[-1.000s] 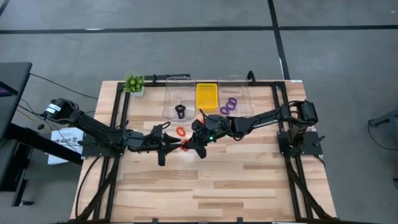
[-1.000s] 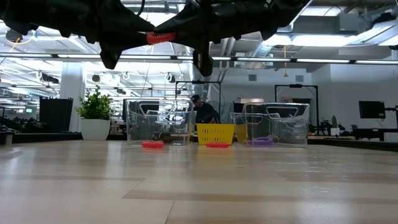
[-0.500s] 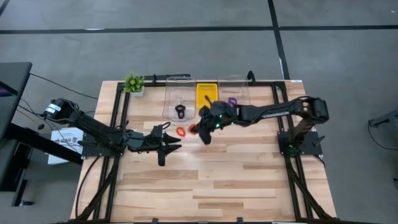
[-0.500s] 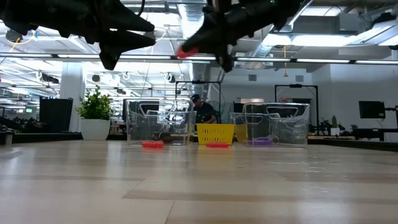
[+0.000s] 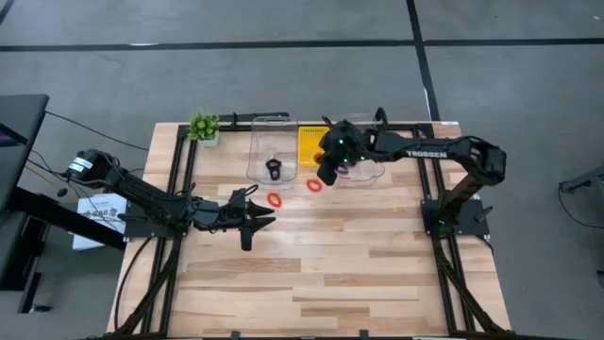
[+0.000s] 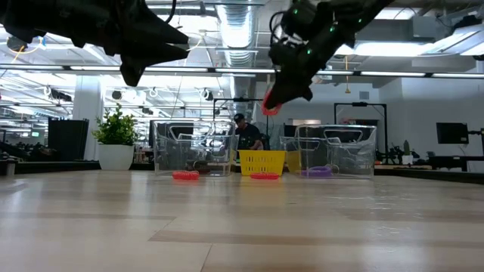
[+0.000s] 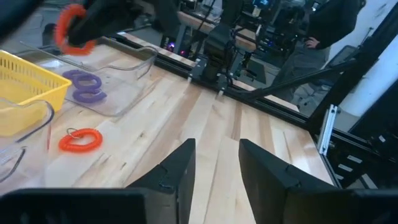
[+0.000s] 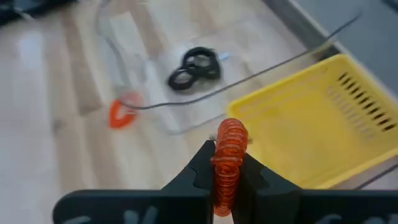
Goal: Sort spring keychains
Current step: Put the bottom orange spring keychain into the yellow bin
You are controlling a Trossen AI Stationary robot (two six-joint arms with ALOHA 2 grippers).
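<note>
Left end effector (image 5: 266, 222) hangs over the near-middle of the worktop (image 5: 330, 283), fingers (image 7: 180, 171) parted, nothing between them. Waiting arm.

Just past it, one red keychain (image 5: 275, 200) lies loose on the wood, in front of the left clear bin (image 5: 267, 156). Second loose red one: the low view shows it in front of the yellow tray (image 5: 314, 144); the left wrist view places it on the wood beside a bin.

Right end effector (image 5: 319, 181) is raised near the tray's front edge, clenched on a red keychain (image 8: 229, 162). The coil stands edge-up between the fingers (image 8: 200, 167); only its top end rises free above the tips.

Far row: black keychains (image 8: 194, 66) in the left bin, purple ones (image 7: 86, 87) in the right bin (image 5: 354, 151), plant (image 5: 204, 127) at the far left corner.

Risks, as judged:
- Grip is on a springy cord. It may squirm or spring out on the way, and drop short onto the wood or into a neighbouring bin.
- If the tray is the red target, an early release likely lands it in front of the rim; the end effector does not look fully over the tray yet.
- A coil or its metal ring may snag on a fingertip at release and be dragged back out.
- Low descent could knock the tray rim or a bin wall and shift them.

Writing: "TROSSEN" in white on the right forearm (image 5: 415, 149). Nothing else legible.
</note>
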